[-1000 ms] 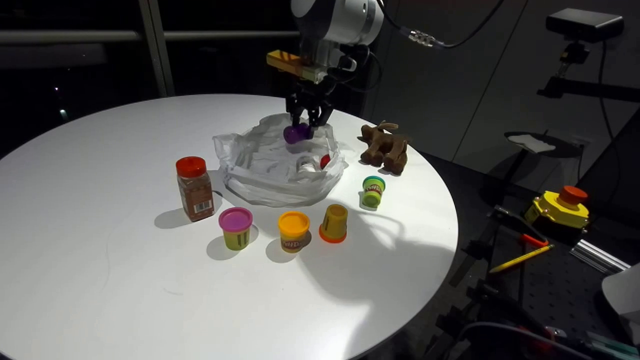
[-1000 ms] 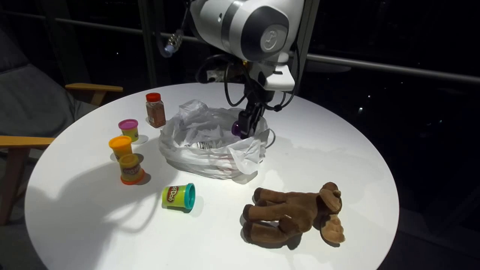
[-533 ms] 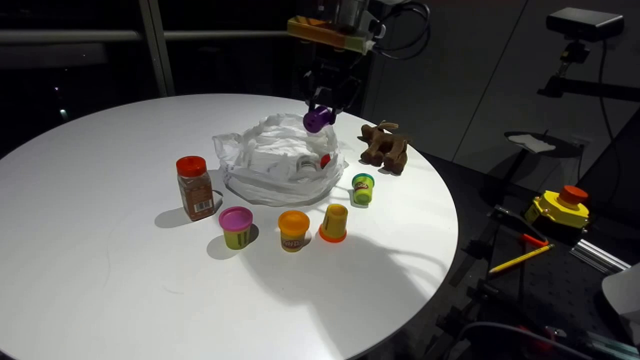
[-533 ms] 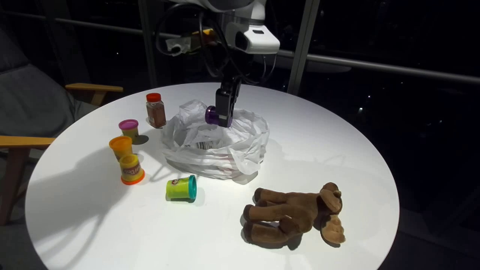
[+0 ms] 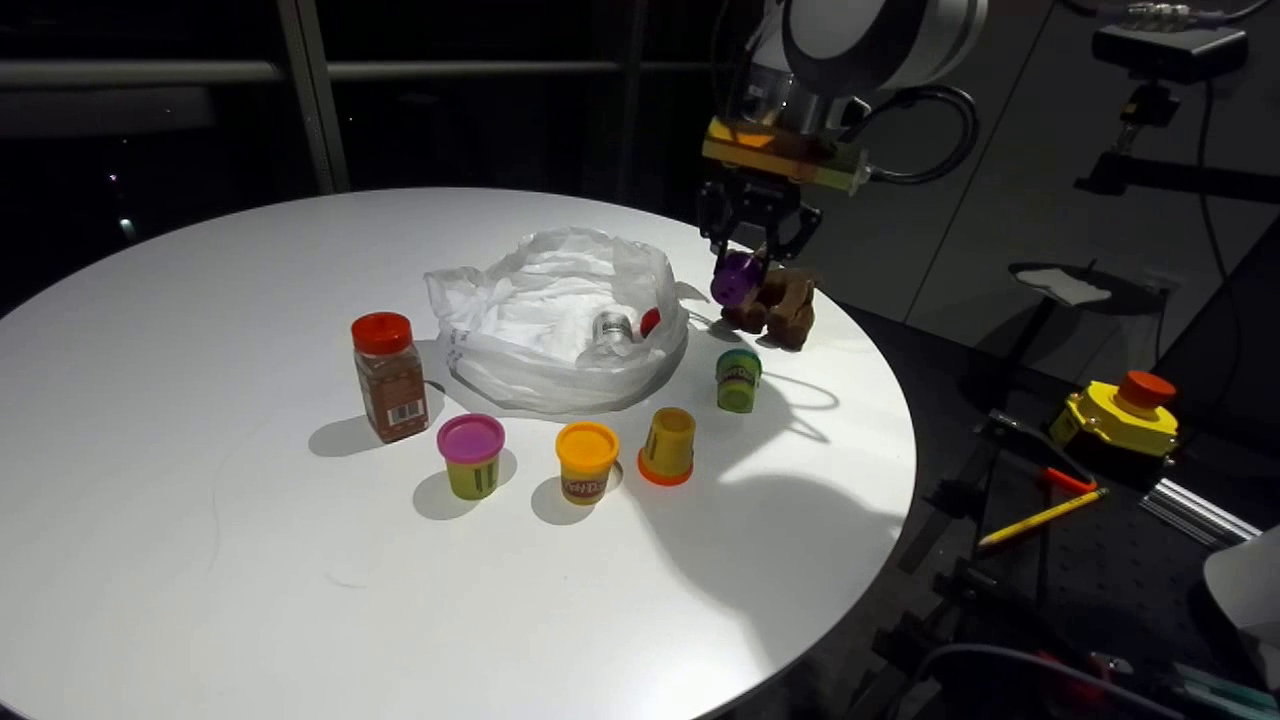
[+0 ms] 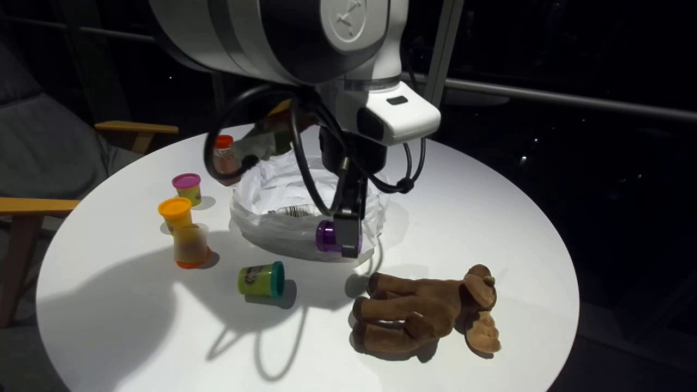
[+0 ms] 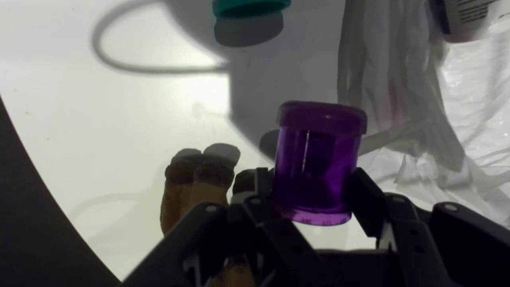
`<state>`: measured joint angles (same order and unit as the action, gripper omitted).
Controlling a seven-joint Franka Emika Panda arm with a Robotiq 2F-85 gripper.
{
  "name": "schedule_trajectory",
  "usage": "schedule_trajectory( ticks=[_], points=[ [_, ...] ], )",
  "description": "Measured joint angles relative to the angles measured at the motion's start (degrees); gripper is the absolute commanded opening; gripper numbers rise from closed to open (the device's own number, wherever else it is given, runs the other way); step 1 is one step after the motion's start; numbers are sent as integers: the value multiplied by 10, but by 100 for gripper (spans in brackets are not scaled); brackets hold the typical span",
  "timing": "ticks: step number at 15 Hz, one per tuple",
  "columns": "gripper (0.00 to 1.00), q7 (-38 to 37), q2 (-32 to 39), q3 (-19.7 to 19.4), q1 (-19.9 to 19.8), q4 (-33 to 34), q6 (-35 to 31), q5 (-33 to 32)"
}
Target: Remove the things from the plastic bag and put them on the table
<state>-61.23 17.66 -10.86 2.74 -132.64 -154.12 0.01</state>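
Plastic bag (image 5: 560, 385), mouth up on table (image 5: 300, 580). Arm (image 6: 234, 38) hangs just beside it, gripper (image 7: 310, 183) pointing down, pinching a purple jar (image 6: 326, 237) sideways in the air.

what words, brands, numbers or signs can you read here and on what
"Play-Doh": upright orange-lidded tub, slightly blurred.
"Play-Doh": teal-lidded tub, slightly blurred.
Too small or blurred: print or marks on the red-lidded jar, pink-lidded tub, upturned tub, purple container and labelled container in the plastic bag.
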Motion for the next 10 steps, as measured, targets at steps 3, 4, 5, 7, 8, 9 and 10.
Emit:
schedule_trajectory(
  ticks=[3, 4, 5, 7, 8, 9, 10],
  points=[
    [21, -2, 21, -19, 1, 3, -39, -32],
    [21, -2, 26, -22, 2, 6, -47, -35],
    [21, -2, 32, -25, 4, 11, -52, -39],
    [21, -3, 47, -37, 15, 25, -61, -50],
    [21, -5, 55, -44, 21, 34, -62, -57],
    [21, -5, 64, -52, 29, 44, -62, -65],
    [21, -5, 74, -58, 34, 54, -62, -70]
  ],
)
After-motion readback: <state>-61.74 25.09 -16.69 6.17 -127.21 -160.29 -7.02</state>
